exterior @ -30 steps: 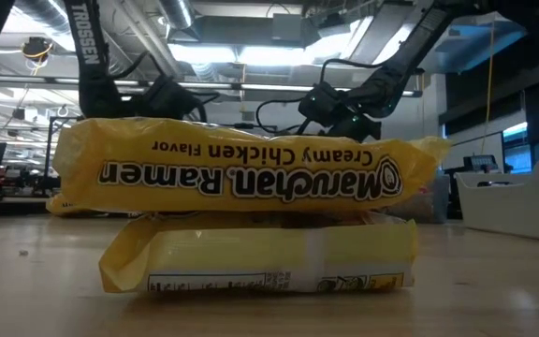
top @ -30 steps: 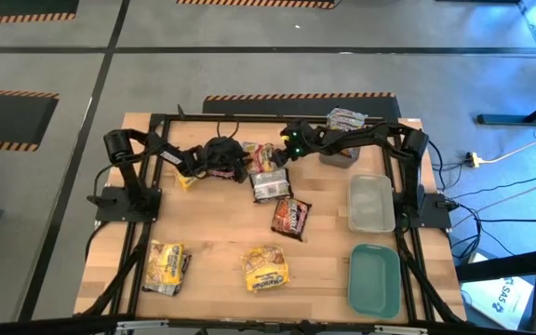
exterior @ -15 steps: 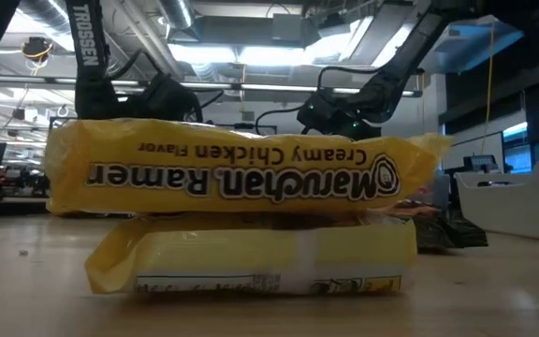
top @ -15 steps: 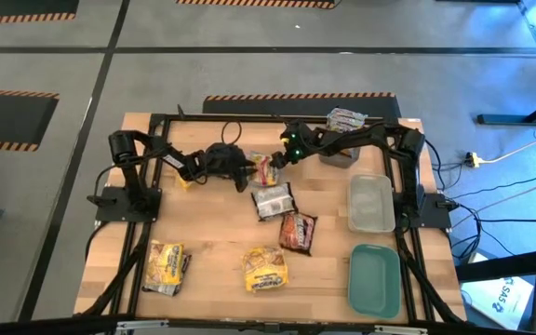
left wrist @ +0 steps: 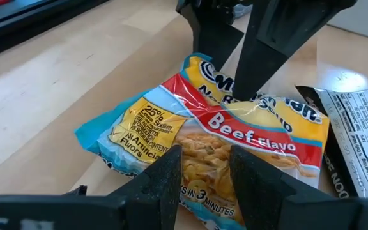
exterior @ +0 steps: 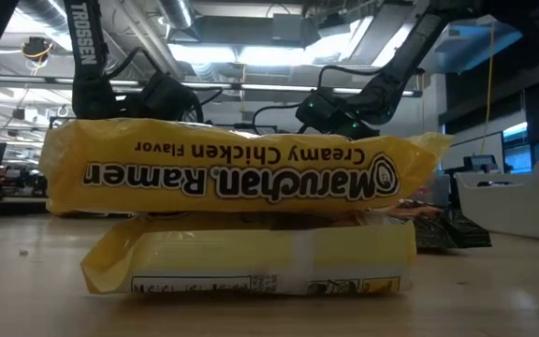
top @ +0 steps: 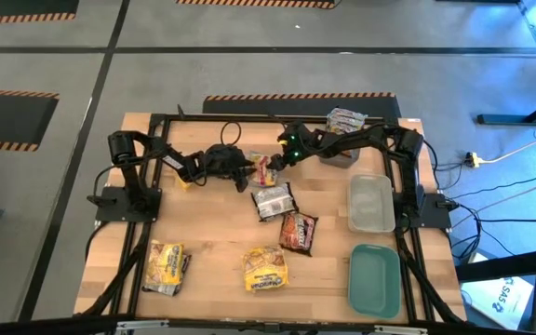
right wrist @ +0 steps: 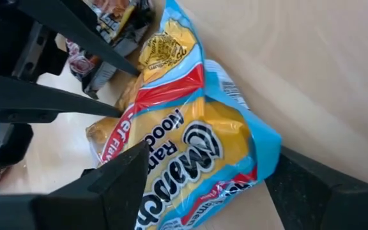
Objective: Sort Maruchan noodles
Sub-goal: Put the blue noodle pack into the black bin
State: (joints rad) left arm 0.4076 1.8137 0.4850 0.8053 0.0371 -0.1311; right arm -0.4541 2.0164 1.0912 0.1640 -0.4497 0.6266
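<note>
A blue, yellow and red beef-flavour Maruchan noodles packet (top: 266,170) lies at the table's far middle, between my two grippers. My left gripper (top: 246,174) is partly closed on its left end. My right gripper (top: 275,164) stands open, its fingers on either side of the packet's (right wrist: 190,134) other end. A silvery packet (top: 274,199) and a dark brown-red packet (top: 296,233) lie flat nearer the front. Two yellow packets (top: 166,265) (top: 265,268) lie near the front edge, and another packet (top: 346,119) sits at the far right. My left gripper pinches the beef packet's near edge (left wrist: 206,163) between its two fingers, slanting down from the table's left. The packet's far part (left wrist: 139,128) lies on the wood. My right gripper straddles the packet's opposite end (right wrist: 260,137); I cannot tell whether its fingers touch it.
A clear plastic tray (top: 370,203) and a teal lid (top: 374,279) lie along the right side. A grey bin (top: 340,154) stands at the far right under the right arm. In the low view the yellow stack (exterior: 241,173) fills the foreground. Bare wood lies at the left middle.
My left gripper has gone a little toward the table's right, and the beef packet has shifted with it. The silvery packet and the dark brown-red packet have slid toward the near right. Over the last half second little has moved.
</note>
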